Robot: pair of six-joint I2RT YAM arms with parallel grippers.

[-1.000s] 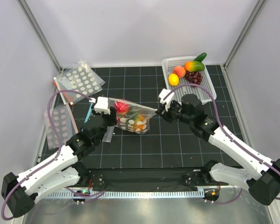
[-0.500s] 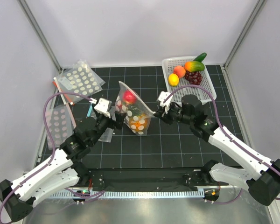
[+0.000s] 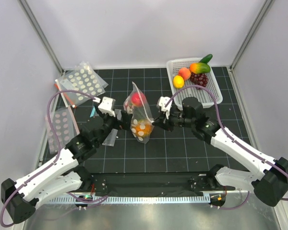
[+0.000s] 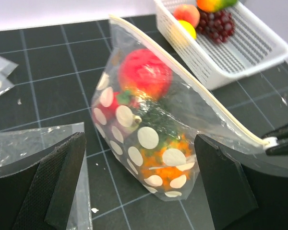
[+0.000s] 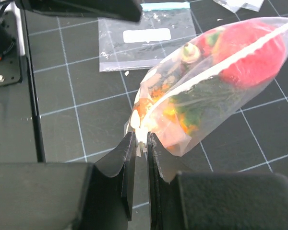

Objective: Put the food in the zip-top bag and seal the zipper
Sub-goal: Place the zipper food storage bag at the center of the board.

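1. Black gridded mat (image 3: 182,158) inside white walls, both arms reaching to mid-mat.
2. Right gripper (image 5: 140,143): jaws nearly together, clamped on a corner of the dotted bag (image 4: 149,139) at the end of the zipper (image 4: 182,72).
3. Left gripper (image 3: 121,120): jaws wide apart, holding nothing. From the left wrist, the bag sits ahead, between the two pads (image 4: 62,177). Whether the right-hand pad touches the film, cannot tell.
4. Bag stands on edge in the middle of the mat between the two grippers, bottom on the mat, far top corner sticking up.
5. Zipper runs as one pale strip diagonally along the top edge. Cannot tell if it is pressed shut full length.
6. Inside the bag: red fruit (image 4: 145,72) up top, pineapple (image 4: 168,165) at the bottom with its green crown above it, a smaller red piece (image 4: 113,103) at the side. Eggplant not clearly made out.
7. Plain clear bag with white label (image 5: 144,36) lies flat on the mat, just beside the left arm.
8. Two spare dotted bags (image 3: 81,82) lie at the far left, well apart from the grippers.
9. White basket (image 3: 209,98) is at far right, holding peach (image 3: 184,73), lemon (image 3: 178,81), grapes (image 3: 198,78) and mango (image 3: 200,67).
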